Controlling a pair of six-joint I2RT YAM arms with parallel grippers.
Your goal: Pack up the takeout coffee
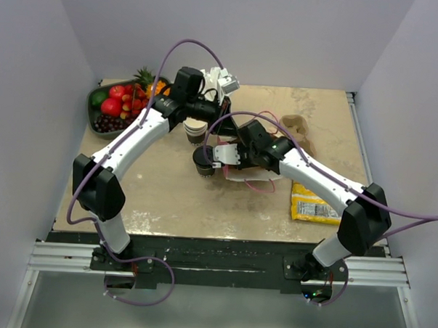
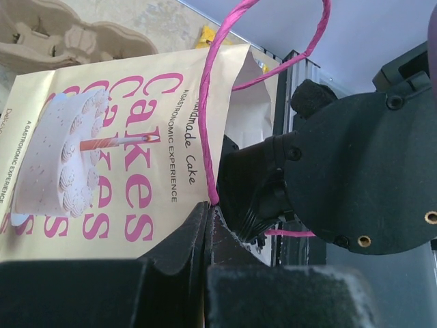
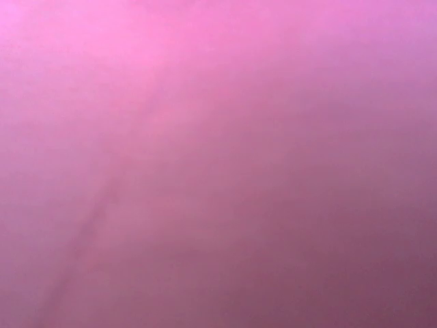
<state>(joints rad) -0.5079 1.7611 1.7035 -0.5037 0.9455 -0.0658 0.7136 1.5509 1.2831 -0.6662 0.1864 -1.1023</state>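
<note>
The takeout coffee, a dark cup with a black lid, stands upright mid-table. Just right of it a white paper bag with pink handles stands on the table. In the left wrist view the bag shows a cake picture and pink "Cakes" lettering. My left gripper is shut on the bag's pink handle at the bag's mouth. My right gripper sits at the bag's mouth beside the cup. Its wrist view is a pink blur, so its jaws are hidden.
A stack of lidless cups stands behind the coffee. A holder of white straws and a fruit bowl are at the back left. A cardboard cup carrier lies back right. A yellow packet lies front right.
</note>
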